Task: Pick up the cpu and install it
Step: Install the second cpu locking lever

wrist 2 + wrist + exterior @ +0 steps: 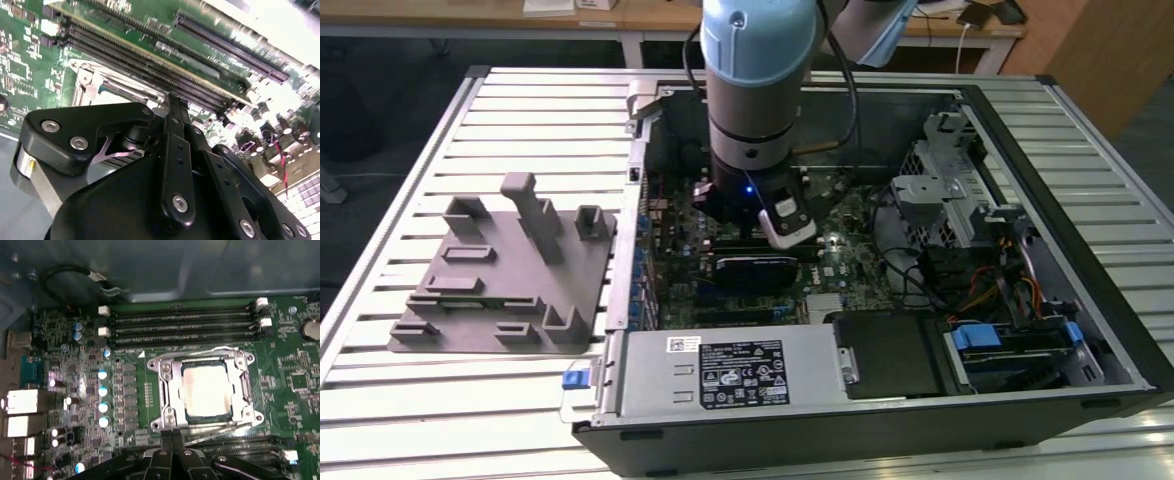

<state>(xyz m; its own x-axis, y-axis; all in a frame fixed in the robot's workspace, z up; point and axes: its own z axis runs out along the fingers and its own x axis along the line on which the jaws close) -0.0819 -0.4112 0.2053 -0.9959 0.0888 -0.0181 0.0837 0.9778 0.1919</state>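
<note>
The cpu (207, 390), a square chip with a pale shiny top, lies flat inside the motherboard socket, ringed by the socket's metal frame (167, 390). In the first wrist view my gripper (173, 434) sits just off one side of that frame, its two black fingers pressed together with nothing between them. The second wrist view shows the same thin fingers (176, 115) edge-on above the socket's frame (92, 82). In the exterior view the arm reaches straight down into the open computer case, the gripper (767, 232) low over the motherboard.
Memory slots (185, 325) run along the far side of the socket, with more beside the fingers. The case walls, a power supply (720, 372) and a drive cage (947, 170) hem in the board. A grey fixture block (507, 270) stands on the slatted table at the exterior view's left.
</note>
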